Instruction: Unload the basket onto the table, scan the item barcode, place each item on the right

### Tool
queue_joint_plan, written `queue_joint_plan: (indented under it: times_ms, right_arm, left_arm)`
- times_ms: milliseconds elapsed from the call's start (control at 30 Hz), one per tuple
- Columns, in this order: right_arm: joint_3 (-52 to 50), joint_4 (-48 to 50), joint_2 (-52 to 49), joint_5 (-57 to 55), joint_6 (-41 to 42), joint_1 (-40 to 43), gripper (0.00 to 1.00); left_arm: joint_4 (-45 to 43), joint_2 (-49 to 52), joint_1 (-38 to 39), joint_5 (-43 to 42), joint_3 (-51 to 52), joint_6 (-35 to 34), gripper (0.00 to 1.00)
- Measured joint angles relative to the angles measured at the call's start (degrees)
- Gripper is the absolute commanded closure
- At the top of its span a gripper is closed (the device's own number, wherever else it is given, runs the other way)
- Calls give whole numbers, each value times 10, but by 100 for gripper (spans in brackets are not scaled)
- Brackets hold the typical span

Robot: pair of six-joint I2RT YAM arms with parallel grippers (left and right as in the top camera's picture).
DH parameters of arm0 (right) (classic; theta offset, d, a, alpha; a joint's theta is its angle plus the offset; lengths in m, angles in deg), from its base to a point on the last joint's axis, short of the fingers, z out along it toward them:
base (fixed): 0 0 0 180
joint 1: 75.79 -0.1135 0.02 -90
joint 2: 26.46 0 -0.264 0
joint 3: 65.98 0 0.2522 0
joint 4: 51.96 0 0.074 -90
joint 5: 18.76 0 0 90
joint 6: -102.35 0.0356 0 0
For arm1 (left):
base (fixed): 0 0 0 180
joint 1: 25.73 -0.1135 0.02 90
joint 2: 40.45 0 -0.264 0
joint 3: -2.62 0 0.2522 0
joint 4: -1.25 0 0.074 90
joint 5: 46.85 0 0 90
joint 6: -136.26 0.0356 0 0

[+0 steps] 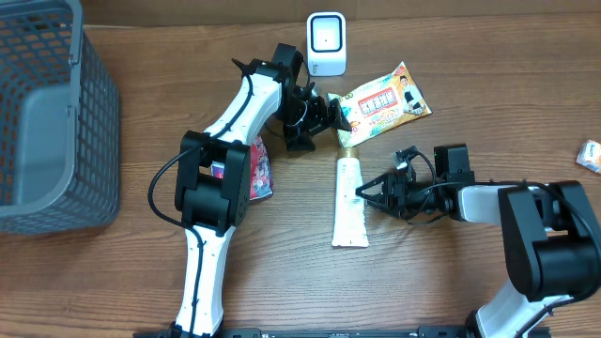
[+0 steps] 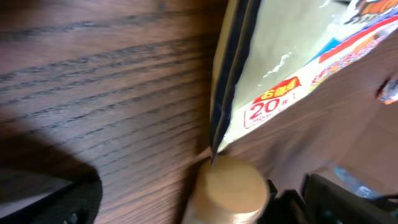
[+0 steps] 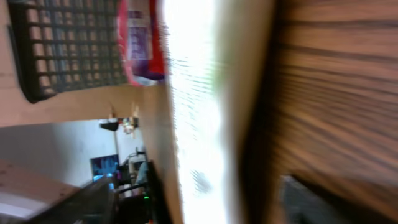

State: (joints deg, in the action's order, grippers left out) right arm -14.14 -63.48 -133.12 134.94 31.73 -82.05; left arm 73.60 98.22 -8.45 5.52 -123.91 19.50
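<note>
The white barcode scanner (image 1: 326, 42) stands at the back middle of the table. A white tube (image 1: 348, 202) with a tan cap (image 2: 233, 186) lies flat in front of it, cap toward the scanner. My right gripper (image 1: 368, 195) is open, its fingers spread at the tube's right side; the tube (image 3: 199, 93) fills the gap between them, blurred. My left gripper (image 1: 336, 120) is open just above the cap, beside a yellow snack packet (image 1: 385, 101). The packet's edge (image 2: 280, 74) touches the cap in the left wrist view.
A grey mesh basket (image 1: 47, 122) stands at the far left. A red packet (image 1: 262, 171) lies partly under the left arm. A small packet (image 1: 590, 155) sits at the right edge.
</note>
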Motion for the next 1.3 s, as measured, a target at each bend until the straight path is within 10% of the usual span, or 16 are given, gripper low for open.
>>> queue_joint_plan:
  times_ms: [167,900,1133,1300]
  right_arm:
    - [3,-11,4,3,1,-1,0]
    - [6,3,7,-37,146,-58,13]
    - [8,-4,10,-117,245,-93,77]
    - [7,2,10,-137,262,-98,96]
  left_arm:
    - [5,11,4,15,2,3,73]
    - [6,19,66,17,4,-3,83]
    - [10,20,68,16,4,-3,84]
    - [21,20,68,14,5,-3,84]
